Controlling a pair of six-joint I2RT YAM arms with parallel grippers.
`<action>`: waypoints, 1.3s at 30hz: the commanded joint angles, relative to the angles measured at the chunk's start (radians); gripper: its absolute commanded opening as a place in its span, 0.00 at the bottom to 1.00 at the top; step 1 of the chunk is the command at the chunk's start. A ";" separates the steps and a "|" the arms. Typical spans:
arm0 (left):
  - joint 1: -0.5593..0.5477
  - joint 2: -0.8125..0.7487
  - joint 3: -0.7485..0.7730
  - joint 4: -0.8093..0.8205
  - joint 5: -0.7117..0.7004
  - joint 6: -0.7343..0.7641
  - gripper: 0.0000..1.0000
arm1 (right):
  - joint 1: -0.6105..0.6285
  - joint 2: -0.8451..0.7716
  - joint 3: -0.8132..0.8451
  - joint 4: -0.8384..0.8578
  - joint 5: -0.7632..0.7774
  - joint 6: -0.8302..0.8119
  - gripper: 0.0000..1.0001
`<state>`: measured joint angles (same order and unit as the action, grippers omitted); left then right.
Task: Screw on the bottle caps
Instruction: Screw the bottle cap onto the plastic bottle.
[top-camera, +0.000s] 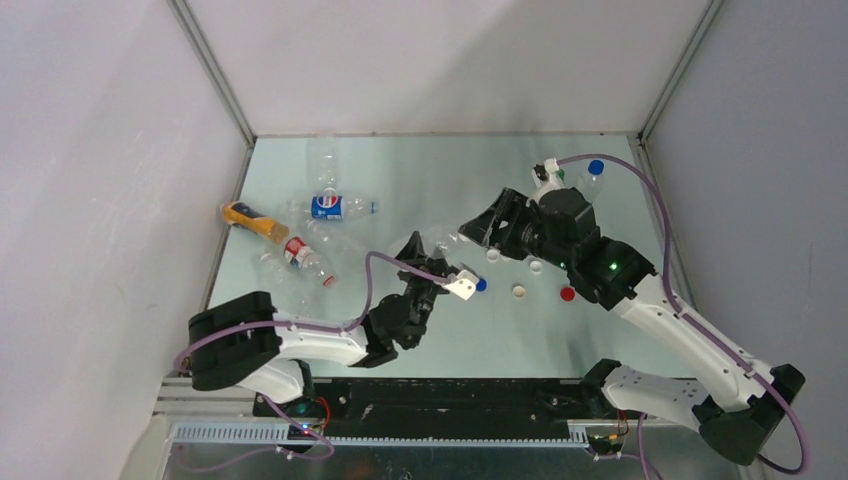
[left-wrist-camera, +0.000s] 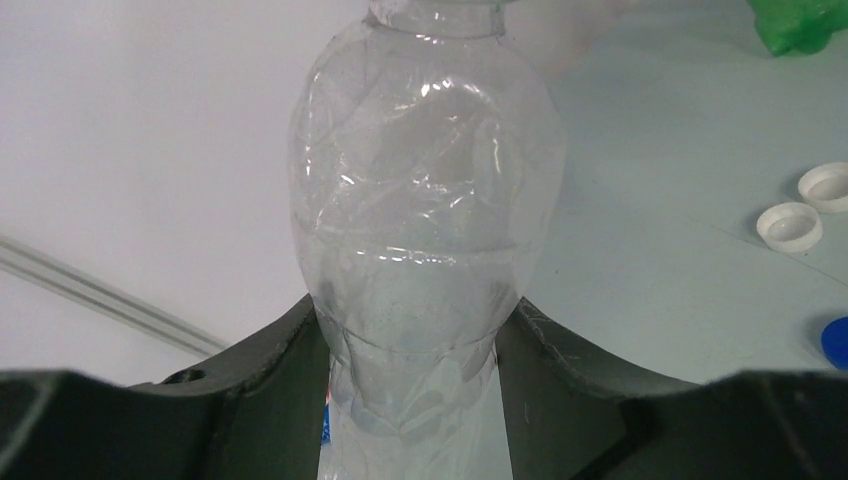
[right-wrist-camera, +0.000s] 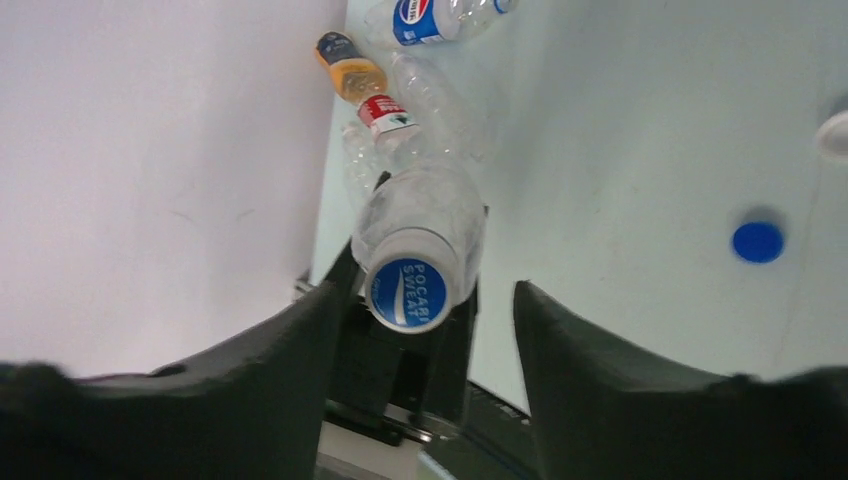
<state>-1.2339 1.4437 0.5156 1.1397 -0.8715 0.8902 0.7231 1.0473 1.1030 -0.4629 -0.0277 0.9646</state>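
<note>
Clear bottle (left-wrist-camera: 425, 230) clamped low on its body by the left gripper (left-wrist-camera: 415, 420), held mid-table, neck toward the right gripper (right-wrist-camera: 430, 300). Blue cap (right-wrist-camera: 408, 293) on the neck; right jaws spread around it. Loose caps (top-camera: 519, 291) nearby.

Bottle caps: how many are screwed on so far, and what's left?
Done: a standing bottle at the back right wears a blue cap. In hand: the left fingers grip a clear bottle, a blue-and-white cap sits on its neck, and the right fingers stand open around it. Left: five loose caps lie on the table; whether the bottles lying at the left are capped is unclear.
</note>
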 joint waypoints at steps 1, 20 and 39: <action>0.007 -0.079 -0.040 -0.007 -0.036 -0.069 0.00 | -0.006 -0.057 0.017 0.053 0.048 -0.187 0.74; 0.331 -0.490 0.207 -1.276 1.169 -0.366 0.00 | -0.092 -0.145 0.099 -0.156 -0.701 -1.529 0.72; 0.334 -0.458 0.302 -1.390 1.279 -0.338 0.00 | 0.077 -0.013 0.179 -0.366 -0.613 -1.662 0.51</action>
<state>-0.9070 0.9939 0.7689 -0.2535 0.3687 0.5343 0.7731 1.0172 1.2411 -0.7841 -0.7052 -0.6556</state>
